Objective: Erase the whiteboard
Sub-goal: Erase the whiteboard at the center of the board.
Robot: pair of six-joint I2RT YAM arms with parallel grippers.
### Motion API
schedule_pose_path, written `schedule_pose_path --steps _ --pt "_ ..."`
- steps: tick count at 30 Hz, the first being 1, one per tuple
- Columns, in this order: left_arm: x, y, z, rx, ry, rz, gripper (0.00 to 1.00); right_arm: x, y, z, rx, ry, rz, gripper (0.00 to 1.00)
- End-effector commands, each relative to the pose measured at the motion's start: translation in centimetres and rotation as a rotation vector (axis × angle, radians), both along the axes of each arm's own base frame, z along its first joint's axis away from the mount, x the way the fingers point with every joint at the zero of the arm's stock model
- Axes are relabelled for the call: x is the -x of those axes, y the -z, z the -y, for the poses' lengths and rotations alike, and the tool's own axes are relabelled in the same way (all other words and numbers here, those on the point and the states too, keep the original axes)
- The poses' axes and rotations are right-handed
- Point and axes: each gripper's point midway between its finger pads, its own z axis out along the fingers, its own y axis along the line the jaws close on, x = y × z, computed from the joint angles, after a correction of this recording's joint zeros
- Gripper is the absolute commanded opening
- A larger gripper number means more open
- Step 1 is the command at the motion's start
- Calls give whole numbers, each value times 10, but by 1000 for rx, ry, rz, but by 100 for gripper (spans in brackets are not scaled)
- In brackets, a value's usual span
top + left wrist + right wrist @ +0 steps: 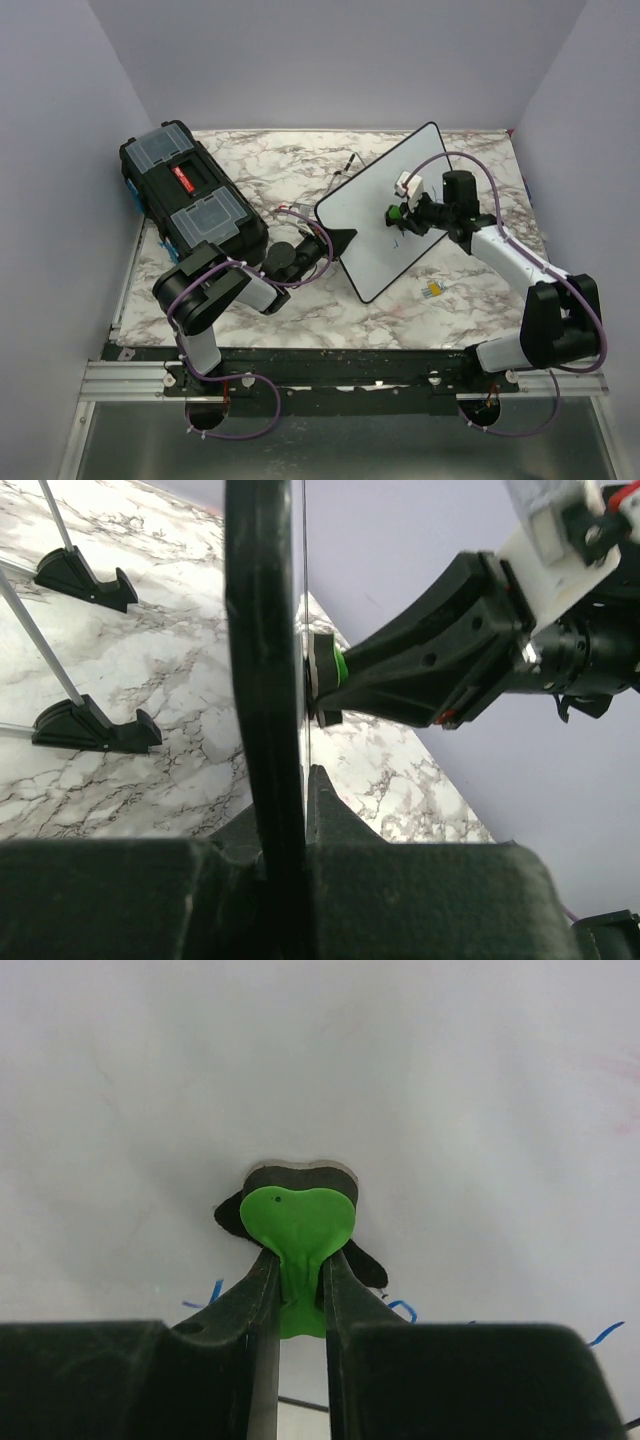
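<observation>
whiteboard (385,215) is sitting centre-right in the top view, standing on edge on the marble desk (300,300), running diagonally from the lower middle up toward the upper right, white face turned to the right side of the frame. left tool (340,240) is clamping shut on the board's lower-left edge; in the left wrist view the black frame (262,630) is running vertically through the middle of the frame and disappearing between the two fingers at the bottom. right tool (298,1258) is gripping the eraser (298,1222) by its green heart-shaped handle, jaws closed tight on the stem, and the black pad behind the handle is lying flat against the white surface. from the left wrist view that pad is touching the board face just right of the frame, about mid-height. blue marks (402,1308) are showing low in the right wrist view, on both sides of the fingers, and one more at the far lower right. two black feet (85,728) on thin metal rods are resting on the marble at the left of the left wrist view. black toolbox (190,195) is lying at the upper left of the top view, apart from the board. something small and yellowish is lying on the desk below the board's lower right edge, too small to identify
</observation>
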Motion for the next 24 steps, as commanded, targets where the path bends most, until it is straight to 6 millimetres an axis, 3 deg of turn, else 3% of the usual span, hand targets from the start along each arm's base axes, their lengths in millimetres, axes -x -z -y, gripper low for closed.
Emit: schedule_pose_path --steps 1,4,8,13,18,21,24 --pt "39 -59 22 141 192 169 0 66 65 5 111 -229 -191 1" --pt "38 -60 23 144 192 169 0 90 70 -7 86 -333 -213 1" --pt "38 -59 23 137 192 164 0 90 60 -27 60 -364 -178 1" --pt "39 -60 23 133 191 165 0 61 24 -41 0 -313 -110 1" --pt "38 -60 24 130 191 165 0 24 -12 -36 -5 -174 -1 1" --pt "39 -60 24 130 194 166 0 9 -16 -26 15 -91 35 1" --pt "39 -60 23 132 194 169 0 0 -7 -10 34 -24 20 1"
